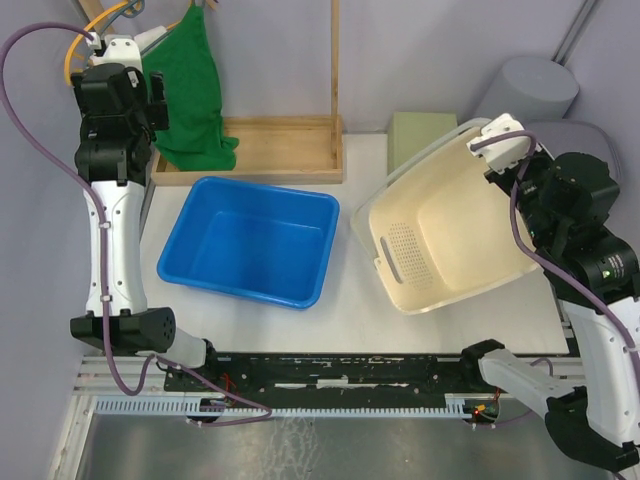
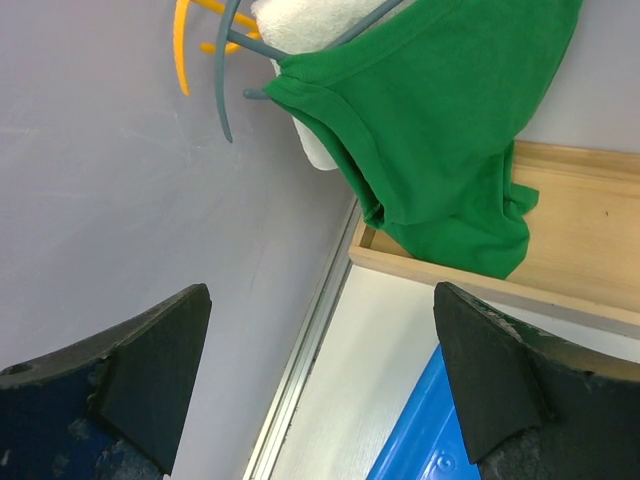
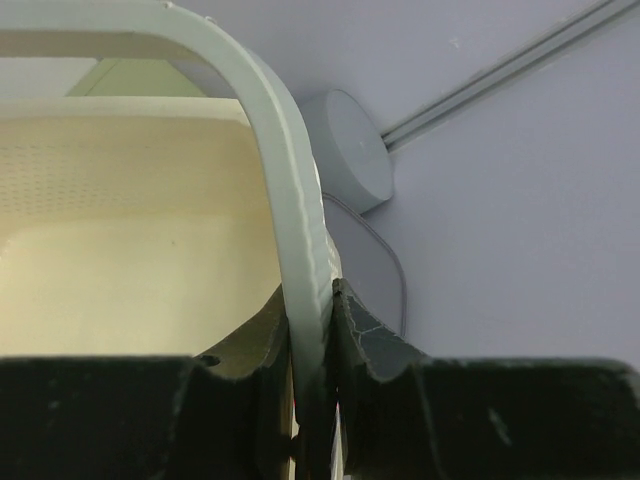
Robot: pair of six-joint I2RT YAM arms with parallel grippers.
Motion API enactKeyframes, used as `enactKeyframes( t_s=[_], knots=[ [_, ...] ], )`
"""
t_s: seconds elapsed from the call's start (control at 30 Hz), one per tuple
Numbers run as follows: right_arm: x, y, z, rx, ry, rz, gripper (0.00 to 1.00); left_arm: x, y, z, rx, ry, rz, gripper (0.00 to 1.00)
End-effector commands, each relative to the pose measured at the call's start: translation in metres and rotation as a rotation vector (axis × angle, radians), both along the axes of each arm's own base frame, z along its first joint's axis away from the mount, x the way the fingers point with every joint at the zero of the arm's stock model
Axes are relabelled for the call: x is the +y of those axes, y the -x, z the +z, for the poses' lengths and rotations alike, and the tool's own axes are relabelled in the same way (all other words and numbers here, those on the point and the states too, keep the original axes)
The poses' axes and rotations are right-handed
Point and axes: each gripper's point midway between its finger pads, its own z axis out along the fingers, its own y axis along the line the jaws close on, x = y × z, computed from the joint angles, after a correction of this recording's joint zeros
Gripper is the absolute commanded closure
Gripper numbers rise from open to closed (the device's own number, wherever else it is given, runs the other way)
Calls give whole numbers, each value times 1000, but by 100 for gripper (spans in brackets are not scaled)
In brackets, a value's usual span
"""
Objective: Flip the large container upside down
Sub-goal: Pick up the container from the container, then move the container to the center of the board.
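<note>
On the right of the surface (image 1: 345,310), the cream plastic tub (image 1: 450,240) sits tilted, its far rim pinched between the right gripper's (image 3: 318,300) jaws. It looks light, stiff and slick, so that rim seems the best hold. The left gripper (image 2: 320,340) hangs with jaws wide apart, empty.

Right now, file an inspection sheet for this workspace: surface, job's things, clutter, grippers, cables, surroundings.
Surface: white table, no spills seen.
Job's things: cream basin tilted, open side up, not yet inverted.
Clutter: blue tub upright and empty; green cloth hanging into wooden tray; pale green block behind the basin.
Grippers: left gripper open, holding nothing; right gripper pinching the basin's rim.
Cables: purple cables run along both arms.
Surroundings: grey cylinders at far right.
</note>
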Motion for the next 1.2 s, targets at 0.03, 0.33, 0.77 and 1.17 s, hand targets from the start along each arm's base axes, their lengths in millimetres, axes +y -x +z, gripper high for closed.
enactKeyframes(
  t_s=[0.03, 0.33, 0.77, 1.17],
  knots=[
    [24, -15, 22, -42, -145, 74, 100, -22, -13, -16, 34, 53, -121, 2],
    [57, -64, -46, 186, -214, 90, 100, -90, -1, -45, 148, 114, -502, 5],
    [73, -86, -126, 401, -195, 91, 100, -229, 119, -81, 388, 109, -1266, 7],
    [46, -76, -219, 575, -48, -26, 100, -156, 133, -295, 893, -106, -950, 29]
  ],
)
